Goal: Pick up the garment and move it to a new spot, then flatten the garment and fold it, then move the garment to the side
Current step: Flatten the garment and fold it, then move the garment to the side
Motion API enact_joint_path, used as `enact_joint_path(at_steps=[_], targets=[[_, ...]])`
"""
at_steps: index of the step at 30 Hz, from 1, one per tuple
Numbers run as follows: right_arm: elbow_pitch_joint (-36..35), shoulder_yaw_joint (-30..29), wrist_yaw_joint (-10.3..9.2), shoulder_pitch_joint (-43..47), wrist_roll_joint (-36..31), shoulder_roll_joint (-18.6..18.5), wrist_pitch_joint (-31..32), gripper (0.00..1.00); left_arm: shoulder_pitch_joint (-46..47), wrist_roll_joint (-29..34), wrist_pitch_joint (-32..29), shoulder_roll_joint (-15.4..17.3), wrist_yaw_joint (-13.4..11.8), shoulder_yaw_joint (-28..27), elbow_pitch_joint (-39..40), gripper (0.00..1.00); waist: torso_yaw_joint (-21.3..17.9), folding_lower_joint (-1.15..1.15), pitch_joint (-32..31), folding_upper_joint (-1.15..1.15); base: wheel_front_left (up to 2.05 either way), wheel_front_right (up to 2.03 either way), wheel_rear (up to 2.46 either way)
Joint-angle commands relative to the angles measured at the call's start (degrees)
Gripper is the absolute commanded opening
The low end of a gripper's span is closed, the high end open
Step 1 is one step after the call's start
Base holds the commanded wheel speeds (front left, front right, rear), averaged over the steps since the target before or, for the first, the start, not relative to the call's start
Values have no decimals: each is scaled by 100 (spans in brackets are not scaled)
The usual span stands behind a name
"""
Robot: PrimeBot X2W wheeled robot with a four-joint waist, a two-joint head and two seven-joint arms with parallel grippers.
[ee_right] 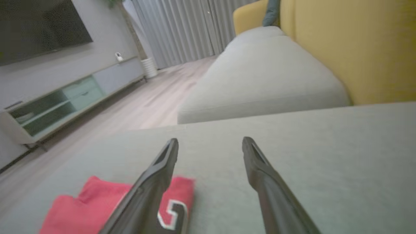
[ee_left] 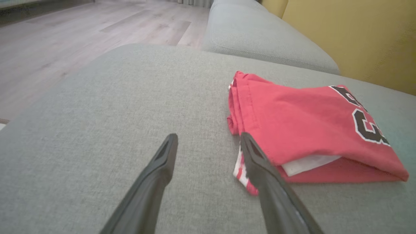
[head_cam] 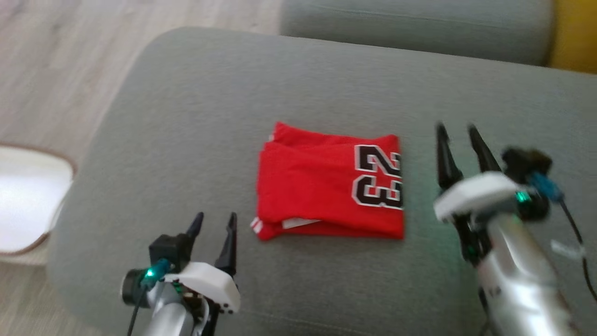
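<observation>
Garment (head_cam: 326, 182) folded, lying flat mid-cushion (head_cam: 186, 116). Left gripper (head_cam: 216, 217) over cushion's near-left part, fingers spread, empty. Right gripper (head_cam: 455, 127) over cushion's right part, fingers spread, empty.

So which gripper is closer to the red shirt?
Left. The left gripper is open just off the near left corner of the shirt. The right gripper is open beyond its right edge, slightly farther away.

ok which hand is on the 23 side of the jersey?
The right hand: the 23 on the jersey sits at the edge facing it. The left hand is by the plain red end.
</observation>
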State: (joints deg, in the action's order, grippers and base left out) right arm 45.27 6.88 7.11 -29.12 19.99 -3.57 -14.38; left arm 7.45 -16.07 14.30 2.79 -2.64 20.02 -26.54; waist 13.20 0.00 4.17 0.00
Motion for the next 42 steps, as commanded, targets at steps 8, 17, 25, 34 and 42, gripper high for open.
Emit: enact_joint_path(at_steps=[8,17,25,34,42], targets=[[-366,-534,37,715,-887,69,-62,100,104,357,70,9,-245,-690,344,100,-934,0,-134,0,0,0,0],[-496,-391,37,1201,-856,69,-62,100,-226,427,70,9,-275,-940,410,100,-1289,0,-293,0,0,0,0],[-443,6,37,1257,-490,69,-62,100,-333,241,70,9,-225,-794,472,100,-1143,0,-292,0,0,0,0],[92,1037,37,647,217,69,-62,100,-198,264,70,9,-102,-334,427,100,-337,0,-28,0,0,0,0],[1323,1182,37,-116,777,69,16,100,-50,160,70,9,-133,-147,473,100,399,0,310,0,0,0,0]])
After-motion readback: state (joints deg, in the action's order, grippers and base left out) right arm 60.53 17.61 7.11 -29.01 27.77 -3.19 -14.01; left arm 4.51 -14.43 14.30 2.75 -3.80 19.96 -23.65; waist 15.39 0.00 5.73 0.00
